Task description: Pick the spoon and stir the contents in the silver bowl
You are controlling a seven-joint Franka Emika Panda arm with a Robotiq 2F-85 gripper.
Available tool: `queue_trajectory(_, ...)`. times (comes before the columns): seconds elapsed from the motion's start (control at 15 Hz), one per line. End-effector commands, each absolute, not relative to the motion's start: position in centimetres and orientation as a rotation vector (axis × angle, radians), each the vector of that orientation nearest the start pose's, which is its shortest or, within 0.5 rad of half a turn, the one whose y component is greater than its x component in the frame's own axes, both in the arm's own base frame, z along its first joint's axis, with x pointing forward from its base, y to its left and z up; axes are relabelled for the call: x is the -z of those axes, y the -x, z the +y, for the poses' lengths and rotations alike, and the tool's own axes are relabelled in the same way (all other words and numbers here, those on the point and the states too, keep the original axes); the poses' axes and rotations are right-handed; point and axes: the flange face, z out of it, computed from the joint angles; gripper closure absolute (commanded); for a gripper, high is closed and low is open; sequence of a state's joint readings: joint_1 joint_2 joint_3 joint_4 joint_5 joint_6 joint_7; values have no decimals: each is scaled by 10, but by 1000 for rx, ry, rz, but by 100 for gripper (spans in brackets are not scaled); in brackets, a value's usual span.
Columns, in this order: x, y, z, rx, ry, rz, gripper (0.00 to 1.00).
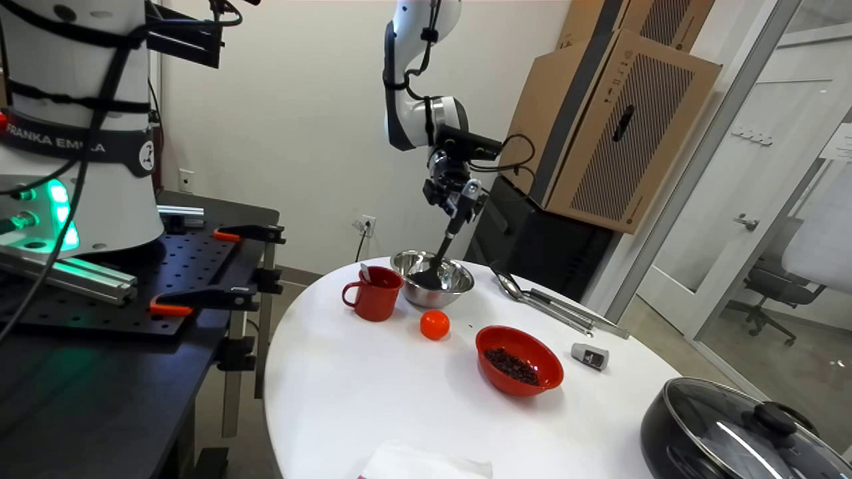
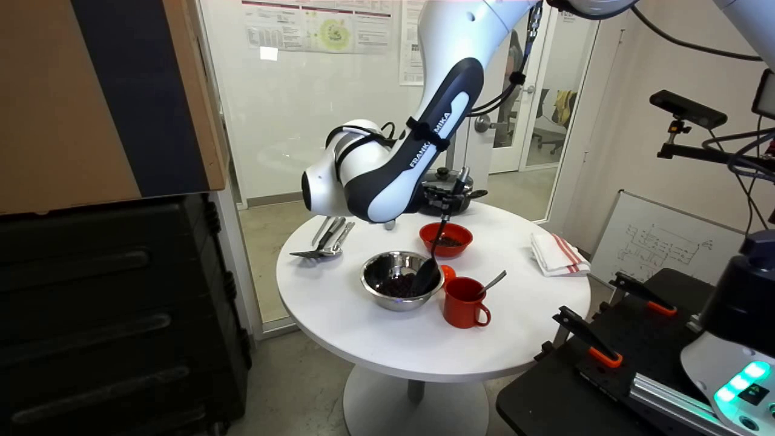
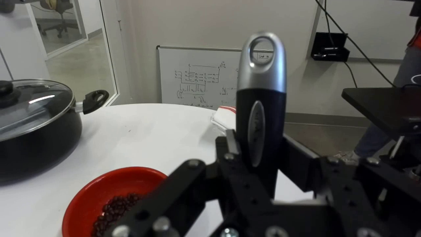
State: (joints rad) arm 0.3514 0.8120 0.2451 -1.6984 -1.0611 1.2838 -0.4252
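While the black spoon (image 3: pixel 261 112) is gripped by the hand (image 3: pixel 262 158), scoop (image 2: pixel 426 277) inside the silver bowl (image 1: pixel 423 295), that bowl is crowded — red mug (image 1: pixel 376 298) and orange ball (image 1: pixel 434 324) just beside, red bowl (image 1: pixel 536 350) of beans (image 1: pixel 511 367) near. Utensils (image 1: pixel 551 309) are laid along the white surface's (image 1: pixel 346 392) edge; open room is seen between red mug and folded towel (image 2: pixel 554 254) — whiteboard (image 3: pixel 197 75) by the wall (image 3: pixel 213 23).

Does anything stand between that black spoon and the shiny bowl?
Nothing visible. The gripper holds the spoon, its scoop already inside the silver bowl; the red mug stands outside, beside the bowl.
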Motion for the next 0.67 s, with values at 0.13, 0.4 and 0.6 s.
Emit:
queue_trajectory(0.13,-132,-525,225,1092,-1390,1258,92)
queue_trajectory(0.4,-117,-518,238,1114,-1384,1346,92)
queue_trajectory(0.6,-113,-518,239,1076,-1401,1293,92)
